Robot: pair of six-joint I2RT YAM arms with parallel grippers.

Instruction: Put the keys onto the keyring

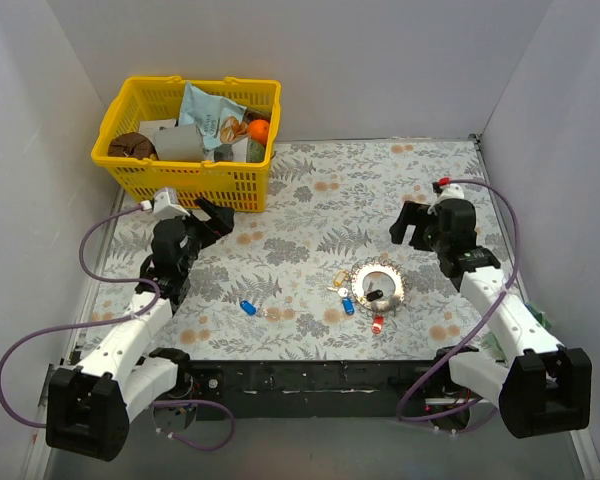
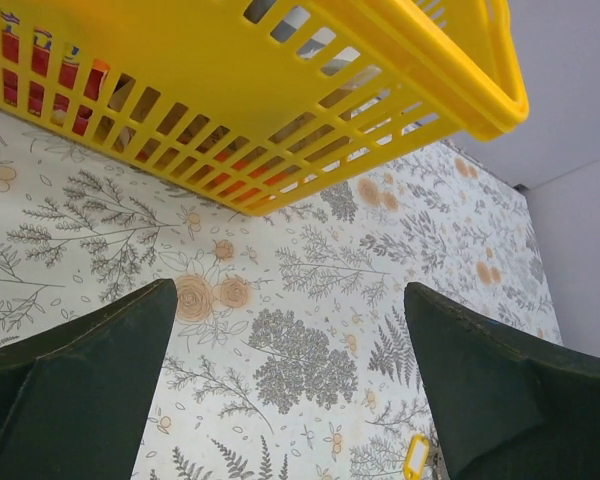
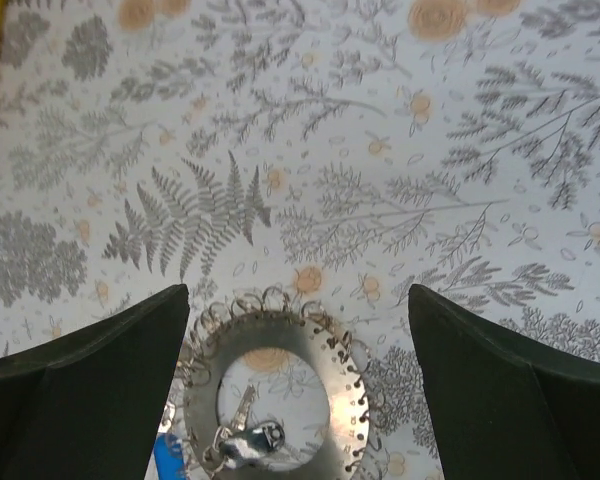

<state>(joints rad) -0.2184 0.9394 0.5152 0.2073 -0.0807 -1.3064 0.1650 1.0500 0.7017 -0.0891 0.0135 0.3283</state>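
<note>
The silver keyring [image 1: 377, 284], a flat ring with small wire loops round its rim, lies on the floral cloth right of centre. A dark-capped key lies in its middle. One blue key [image 1: 349, 306] and a red key [image 1: 378, 323] lie at its near side, and another blue key [image 1: 247, 308] lies apart to the left. My right gripper [image 1: 408, 228] is open and empty just beyond the keyring; in the right wrist view the keyring [image 3: 355, 400] lies between and below the open fingers [image 3: 90, 380]. My left gripper [image 1: 218, 215] is open and empty near the basket.
A yellow basket [image 1: 115, 150] full of packets and an orange stands at the back left, close above the left gripper in the left wrist view [image 2: 280, 90]. A yellow tag [image 2: 417, 456] lies by the keyring. Grey walls enclose the table.
</note>
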